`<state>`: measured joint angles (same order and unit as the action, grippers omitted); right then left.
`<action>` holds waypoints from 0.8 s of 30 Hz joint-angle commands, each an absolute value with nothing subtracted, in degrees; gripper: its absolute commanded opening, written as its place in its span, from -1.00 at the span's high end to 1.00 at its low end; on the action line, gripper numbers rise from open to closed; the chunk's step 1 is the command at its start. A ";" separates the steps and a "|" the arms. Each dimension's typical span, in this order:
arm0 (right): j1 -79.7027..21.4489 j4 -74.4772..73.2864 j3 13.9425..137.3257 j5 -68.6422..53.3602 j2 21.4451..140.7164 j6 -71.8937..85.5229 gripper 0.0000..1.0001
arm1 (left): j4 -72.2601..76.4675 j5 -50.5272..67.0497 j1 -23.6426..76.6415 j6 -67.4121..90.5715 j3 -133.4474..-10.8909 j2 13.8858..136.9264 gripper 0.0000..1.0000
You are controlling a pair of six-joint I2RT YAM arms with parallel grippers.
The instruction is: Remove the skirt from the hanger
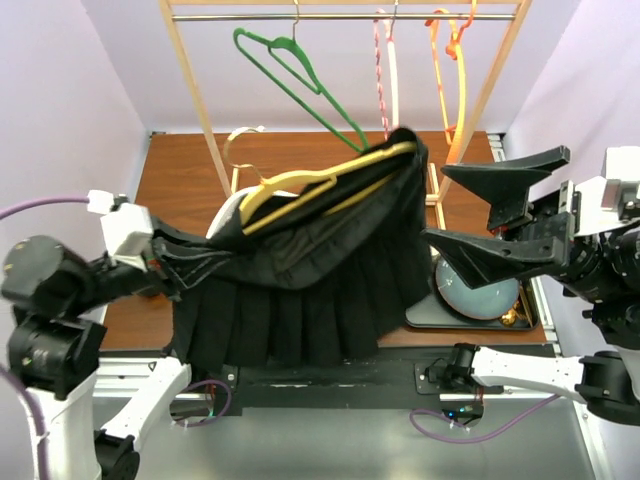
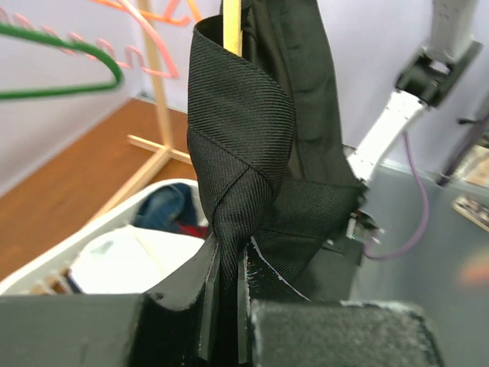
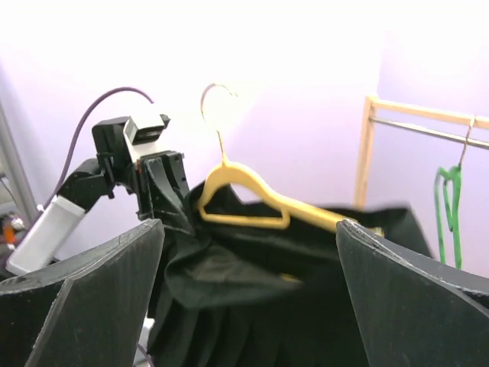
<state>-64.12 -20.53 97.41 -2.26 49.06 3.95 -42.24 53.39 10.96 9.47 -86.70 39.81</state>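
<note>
Nearest, at the left, the left gripper (image 2: pixel 227 294) is clamped tight on a twisted bunch of black cloth, an edge of the skirt (image 1: pixel 300 290); the wrist view shows the fabric pinched between the two fingers and rising in a fold above them; the right gripper (image 1: pixel 435 203) hangs at the right with its jaws spread wide, holding nothing, its fingertips just beside the skirt's right edge, contact not clear; the skirt is on the hanger (image 1: pixel 300 185), waistband draped over the yellow bar, pleats falling toward the near edge of the table (image 1: pixel 180 170) and over it; the hanger lies tilted, hook end to the left and nearer the left arm, far end raised to the right, hook well apart from the rail (image 1: pixel 340 15); right of the skirt a dark tray (image 1: pixel 420 322) carries a bluish plate (image 1: pixel 480 295), partly hidden by the right fingers; behind the skirt a white basket (image 2: pixel 92 233) holds mixed items, too blurred to name; farther back stands the wooden rack (image 1: pixel 197 100); on its rail hang a green hanger (image 1: pixel 282 46), a pink hanger (image 1: pixel 381 70) and an orange hanger (image 1: pixel 452 40), all bare.
</note>
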 commanded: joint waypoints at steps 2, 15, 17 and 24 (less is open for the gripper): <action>-64.34 -29.95 104.82 -2.81 56.14 0.35 -0.97 | -26.91 65.12 10.99 15.62 -78.95 35.86 1.00; -64.25 -37.80 120.77 -13.44 77.69 2.72 -0.84 | -31.55 67.41 10.99 12.66 -74.97 37.09 1.00; -64.25 -36.40 118.84 -14.68 77.78 3.60 -0.79 | -31.99 66.80 10.99 12.13 -75.23 37.70 1.00; -64.25 -34.97 116.10 -12.40 76.38 3.96 -0.66 | -33.05 63.55 10.99 10.02 -76.11 37.79 1.00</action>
